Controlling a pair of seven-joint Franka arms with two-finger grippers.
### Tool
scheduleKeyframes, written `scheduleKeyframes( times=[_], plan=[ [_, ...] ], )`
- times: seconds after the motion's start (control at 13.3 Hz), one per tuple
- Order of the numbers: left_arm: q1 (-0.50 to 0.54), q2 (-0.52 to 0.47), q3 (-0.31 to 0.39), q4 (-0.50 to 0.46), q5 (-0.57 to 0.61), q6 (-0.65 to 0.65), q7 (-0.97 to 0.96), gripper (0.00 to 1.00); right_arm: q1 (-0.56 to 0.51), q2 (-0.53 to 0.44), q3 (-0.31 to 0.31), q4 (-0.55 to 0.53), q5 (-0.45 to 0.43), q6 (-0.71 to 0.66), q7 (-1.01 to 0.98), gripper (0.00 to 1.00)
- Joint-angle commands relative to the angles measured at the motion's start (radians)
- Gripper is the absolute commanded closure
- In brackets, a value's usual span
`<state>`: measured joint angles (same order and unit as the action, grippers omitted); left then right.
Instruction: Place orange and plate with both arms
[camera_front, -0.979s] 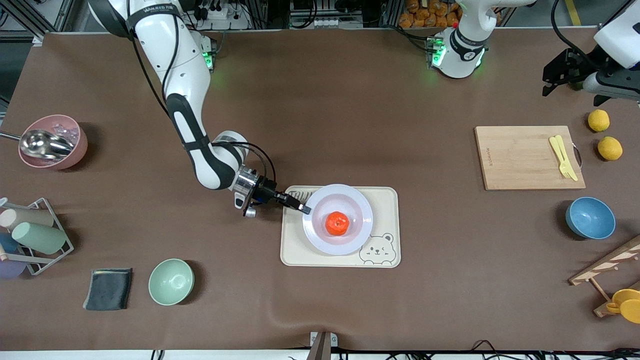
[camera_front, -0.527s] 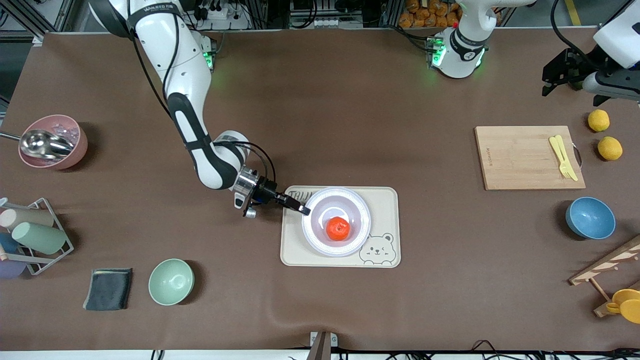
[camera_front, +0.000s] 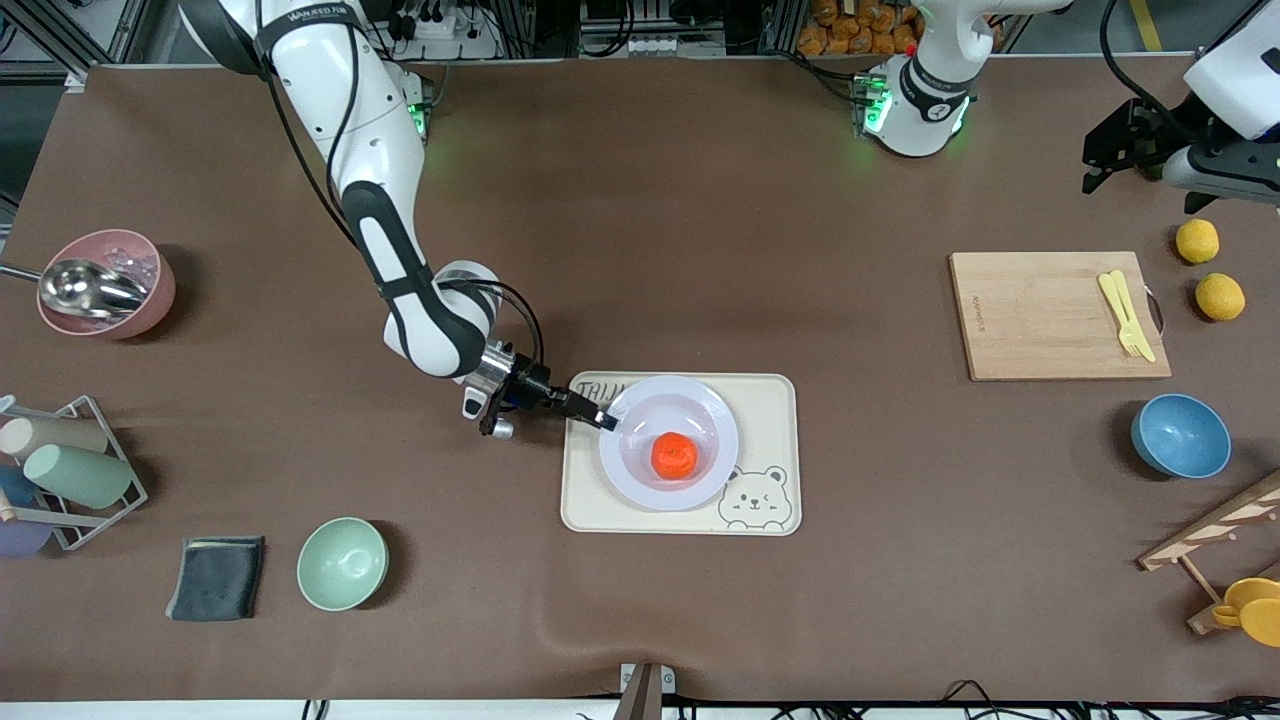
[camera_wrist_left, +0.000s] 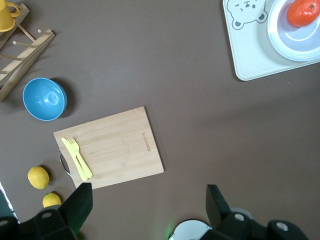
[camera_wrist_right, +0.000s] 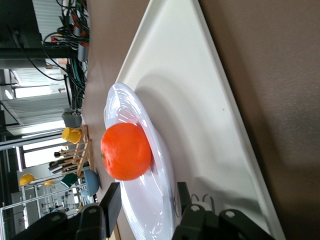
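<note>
The orange (camera_front: 675, 455) sits in the sunken centre of the pale plate (camera_front: 630, 470), which lies on the cream bear tray (camera_front: 770, 400). My right gripper (camera_front: 607, 421) is low at the plate's rim on the side toward the right arm's end. In the right wrist view its open fingers (camera_wrist_right: 146, 192) straddle the plate's rim (camera_wrist_right: 150, 210), with the orange (camera_wrist_right: 126, 151) just past them. My left gripper (camera_front: 1120, 160) waits open and empty high over the left arm's end of the table. Its wrist view (camera_wrist_left: 150, 197) shows the orange (camera_wrist_left: 302, 11) and the plate (camera_wrist_left: 295, 42) far off.
A wooden cutting board (camera_front: 1040, 315) with a yellow fork (camera_front: 1125, 315), two lemons (camera_front: 1197, 240), a blue bowl (camera_front: 1180, 435) and a wooden rack (camera_front: 1220, 540) lie toward the left arm's end. A pink bowl (camera_front: 105, 283), cup rack (camera_front: 60, 470), green bowl (camera_front: 342, 563) and dark cloth (camera_front: 217, 577) lie toward the right arm's end.
The plate with the orange wobbled, then settled on the tray, shifted slightly toward the right arm's end. The right gripper drew back a little the same way. The left arm barely moved.
</note>
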<state>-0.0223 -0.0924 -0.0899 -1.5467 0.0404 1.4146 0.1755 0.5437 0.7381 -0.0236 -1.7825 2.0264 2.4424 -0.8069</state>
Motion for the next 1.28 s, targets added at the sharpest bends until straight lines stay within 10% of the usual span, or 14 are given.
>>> scheduleKeyframes(
  times=[0.0, 0.75, 1.21],
  plan=[
    [0.015, 0.006, -0.001, 0.014, -0.025, -0.006, -0.002, 0.00, -0.007, -0.009, 0.002, 0.018, -0.130, 0.038, 0.128, 0.47],
    [0.015, 0.017, -0.001, 0.016, -0.027, -0.005, -0.002, 0.00, -0.040, -0.095, -0.022, 0.092, -0.915, -0.004, 0.854, 0.37],
    [0.009, 0.016, -0.001, 0.023, -0.022, -0.005, -0.002, 0.00, -0.094, -0.140, -0.189, 0.188, -1.112, -0.376, 0.896, 0.30]
  ],
)
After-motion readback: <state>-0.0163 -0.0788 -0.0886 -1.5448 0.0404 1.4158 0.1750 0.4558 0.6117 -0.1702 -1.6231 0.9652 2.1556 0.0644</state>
